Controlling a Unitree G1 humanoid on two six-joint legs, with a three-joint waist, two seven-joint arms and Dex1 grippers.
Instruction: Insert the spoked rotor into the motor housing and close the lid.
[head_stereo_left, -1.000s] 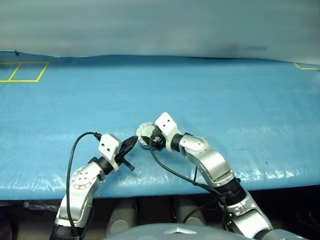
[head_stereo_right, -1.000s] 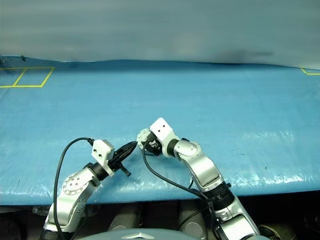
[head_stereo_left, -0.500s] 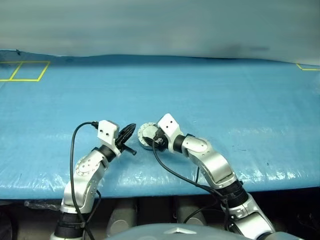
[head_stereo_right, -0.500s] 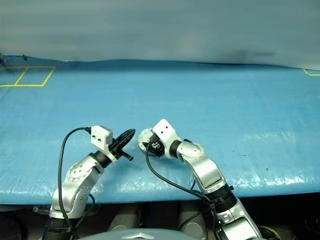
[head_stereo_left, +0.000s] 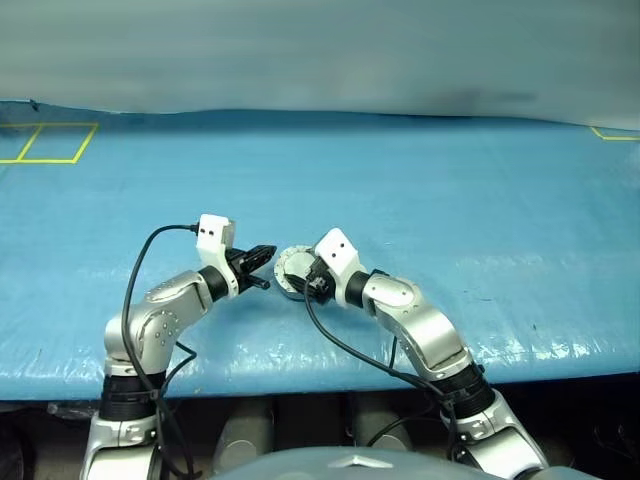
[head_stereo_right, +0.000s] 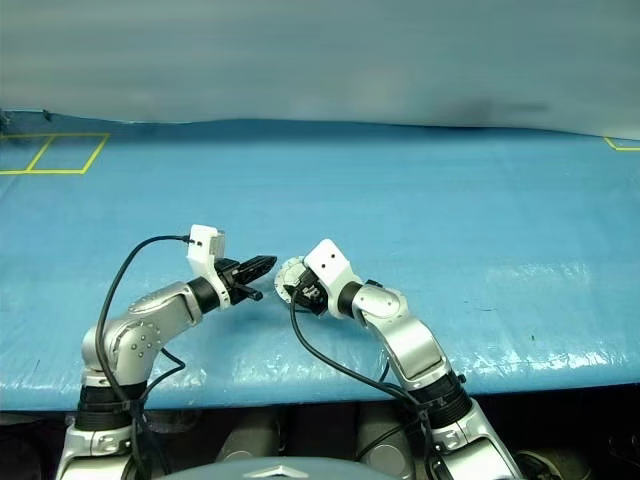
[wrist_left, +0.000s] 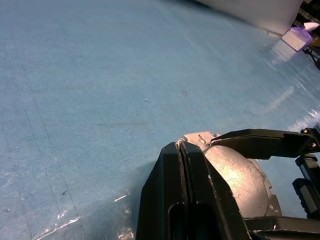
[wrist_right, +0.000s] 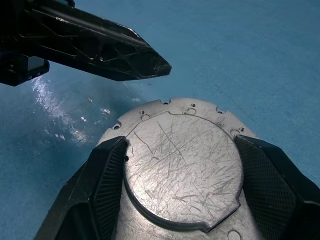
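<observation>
1. Motor housing (wrist_right: 185, 165): round silver puck, lid (wrist_right: 182, 167) closed over it, scratched matte outer face with raised centre turned toward the right wrist camera; resting on the blue table cover (head_stereo_left: 450, 180) near its front edge.
2. Right gripper (wrist_right: 182, 175): spread wide around the housing, one black finger (wrist_right: 107, 175) against each side of the rim; grasping the housing.
3. Left gripper (head_stereo_left: 262, 254): clenched, fingers (wrist_left: 187, 190) pressed flat together, nothing between them; tip just beside the housing on its left, slightly apart from the rim, pointing toward it.
4. Yellow tape squares (head_stereo_left: 45, 143): well apart from the housing, at the far left of the cover.
5. Grey wall (head_stereo_left: 320, 50): beyond the housing, behind the far edge of the cover.
</observation>
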